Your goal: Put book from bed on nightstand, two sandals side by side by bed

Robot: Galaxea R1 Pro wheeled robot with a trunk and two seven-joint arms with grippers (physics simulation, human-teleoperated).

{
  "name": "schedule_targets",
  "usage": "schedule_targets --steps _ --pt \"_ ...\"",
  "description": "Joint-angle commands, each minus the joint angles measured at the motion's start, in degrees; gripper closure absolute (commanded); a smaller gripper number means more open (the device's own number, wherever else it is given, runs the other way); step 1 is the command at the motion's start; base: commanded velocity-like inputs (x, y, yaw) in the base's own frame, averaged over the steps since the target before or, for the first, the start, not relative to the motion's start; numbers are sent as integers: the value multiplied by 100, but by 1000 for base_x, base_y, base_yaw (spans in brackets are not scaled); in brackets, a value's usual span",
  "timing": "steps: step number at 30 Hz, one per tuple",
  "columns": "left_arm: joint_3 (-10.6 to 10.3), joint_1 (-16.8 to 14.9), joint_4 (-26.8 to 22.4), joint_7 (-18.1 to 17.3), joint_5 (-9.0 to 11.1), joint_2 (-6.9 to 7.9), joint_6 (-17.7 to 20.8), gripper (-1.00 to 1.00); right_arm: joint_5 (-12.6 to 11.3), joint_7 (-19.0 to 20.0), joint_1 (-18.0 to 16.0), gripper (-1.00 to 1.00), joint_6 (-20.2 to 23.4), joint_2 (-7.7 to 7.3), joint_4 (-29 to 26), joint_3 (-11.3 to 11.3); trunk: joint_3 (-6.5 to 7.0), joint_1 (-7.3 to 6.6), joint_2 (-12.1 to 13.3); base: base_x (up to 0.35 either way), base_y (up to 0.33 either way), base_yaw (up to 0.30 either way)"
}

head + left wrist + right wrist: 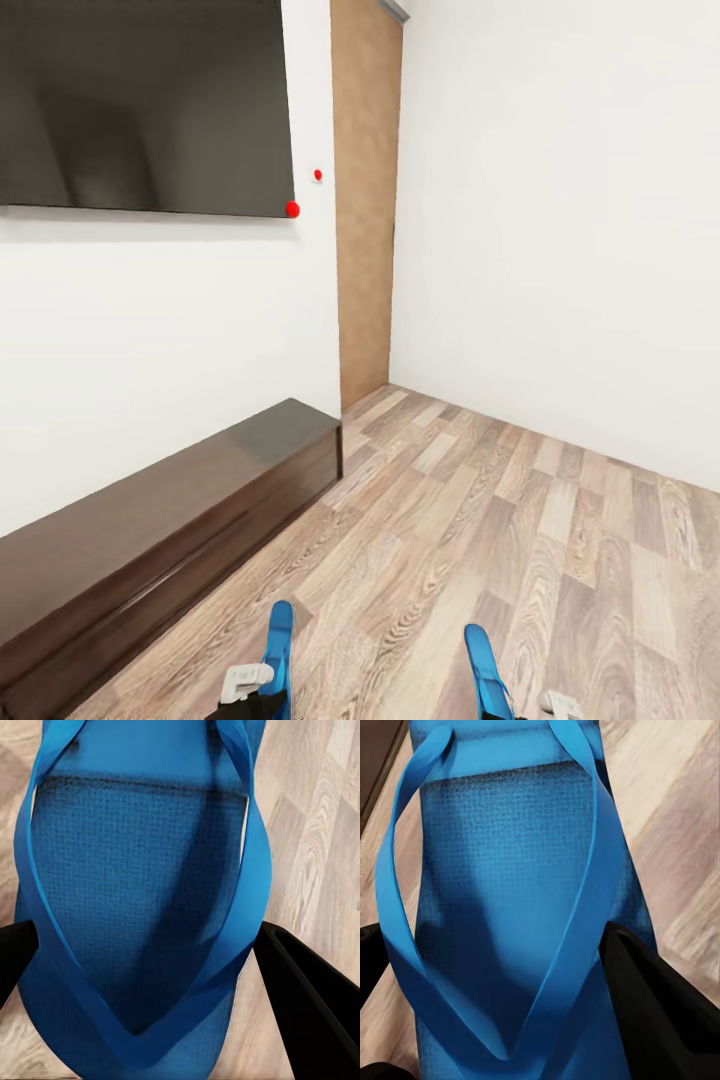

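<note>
Each gripper pinches one bright blue flip-flop: the left gripper (pixel 142 945) has its black fingers (pixel 315 1005) closed against the edges of the left sandal (pixel 127 892), and the right gripper (pixel 502 967) clamps the right sandal (pixel 517 885) the same way, both held up above the wood-plank floor (pixel 480 520). In the head view the two sandals stand well apart at the lower edge, pointing forward. Ahead are a long low dark-wood cabinet (pixel 170 520) against the white wall (pixel 560 220), a dark wall-mounted screen (pixel 140 100) above it, and a brown door (pixel 365 200) in the corner.
</note>
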Motion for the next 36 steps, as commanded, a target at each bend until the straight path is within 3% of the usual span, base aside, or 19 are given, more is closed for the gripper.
schedule_targets --steps 1,36 --pt "33 -6 9 -31 5 -2 -5 100 -28 19 -2 100 11 0 1 -11 -5 -1 -2 0 0 293" --pt "25 -5 118 -31 -3 -11 -8 100 -37 10 -2 100 7 68 5 -11 -5 -1 -2 0 0 293"
